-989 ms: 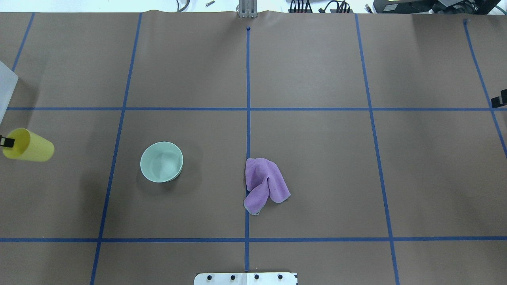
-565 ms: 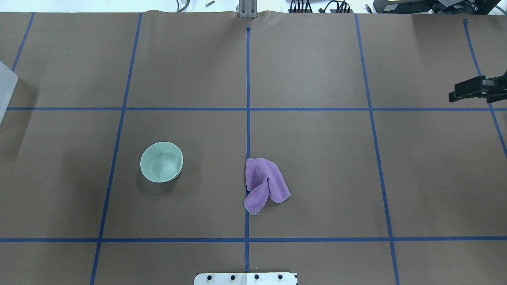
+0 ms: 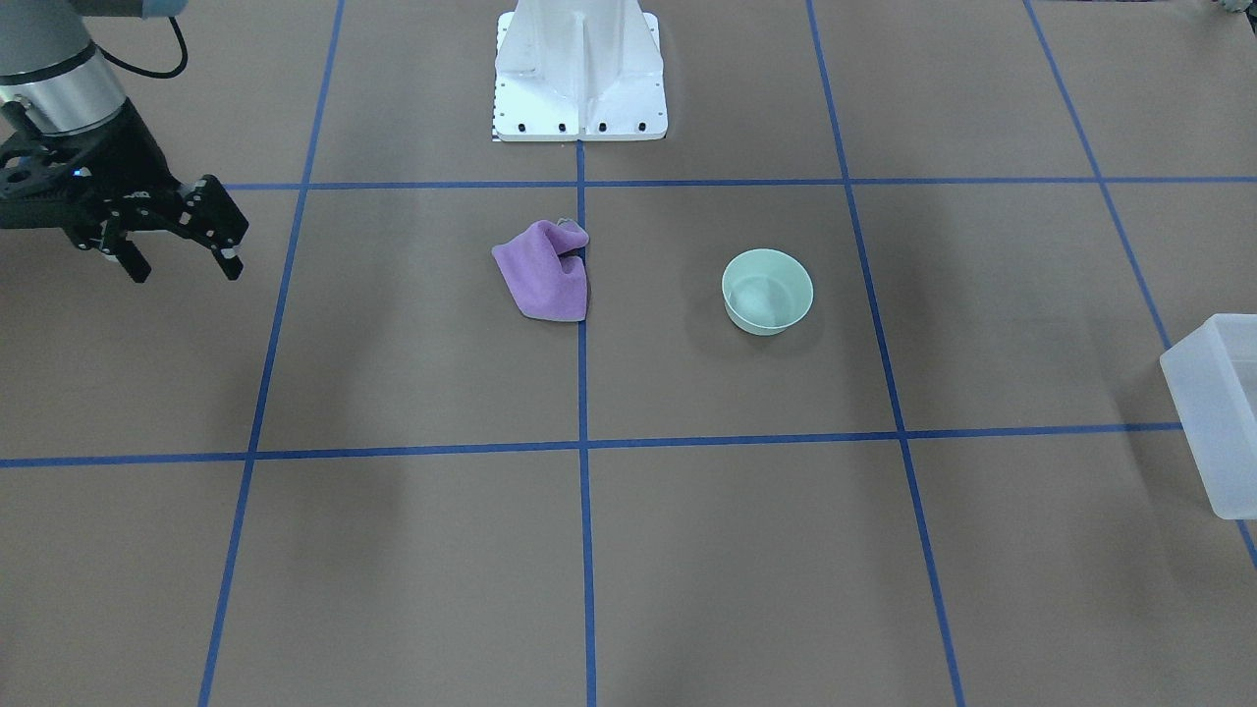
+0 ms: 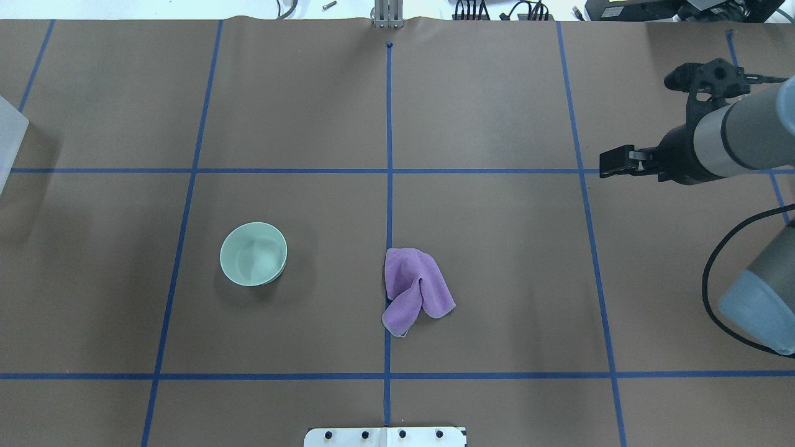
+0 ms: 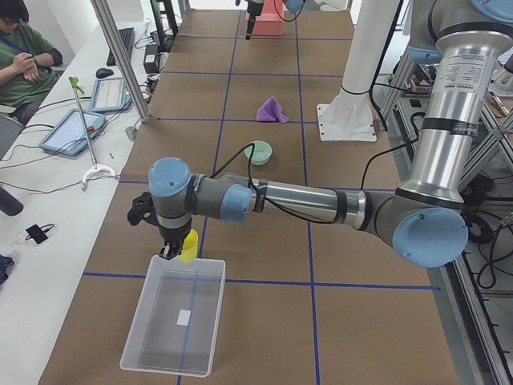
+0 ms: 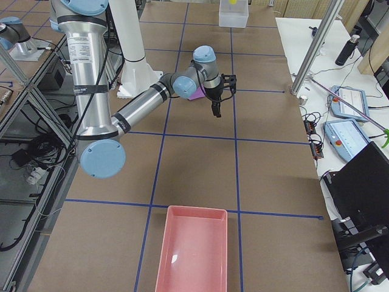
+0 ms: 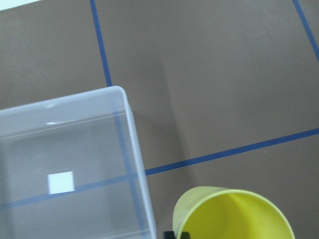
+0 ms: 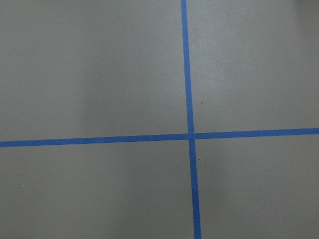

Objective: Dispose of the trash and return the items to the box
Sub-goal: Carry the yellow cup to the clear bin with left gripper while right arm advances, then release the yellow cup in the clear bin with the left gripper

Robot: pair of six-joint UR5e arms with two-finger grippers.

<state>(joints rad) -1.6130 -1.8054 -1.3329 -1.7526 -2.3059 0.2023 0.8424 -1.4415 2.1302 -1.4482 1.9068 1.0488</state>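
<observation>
The yellow cup (image 7: pixel 232 214) hangs tilted in my left gripper (image 5: pixel 172 250), just beside the near corner of the translucent box (image 7: pixel 134 144); one finger tip shows at the cup's rim. In the exterior left view the cup (image 5: pixel 188 245) sits just above the box's rim (image 5: pixel 215 313). The mint-green bowl (image 4: pixel 253 254) stands upright on the table's left half, right of the centre line in the front view (image 3: pixel 767 291). My right gripper (image 3: pixel 182 245) is open and empty, above the table far right of the bowl (image 4: pixel 612 169).
A crumpled purple cloth (image 4: pixel 413 288) lies by the centre line. A pink tray (image 6: pixel 193 252) lies at the table's right end. The white robot base (image 3: pixel 579 69) stands at the near middle edge. Only the box's corner (image 4: pixel 9 139) shows overhead.
My left gripper has carried the yellow cup leftward, out of the overhead view. My right arm has come in from the right edge and moved left over the table.
</observation>
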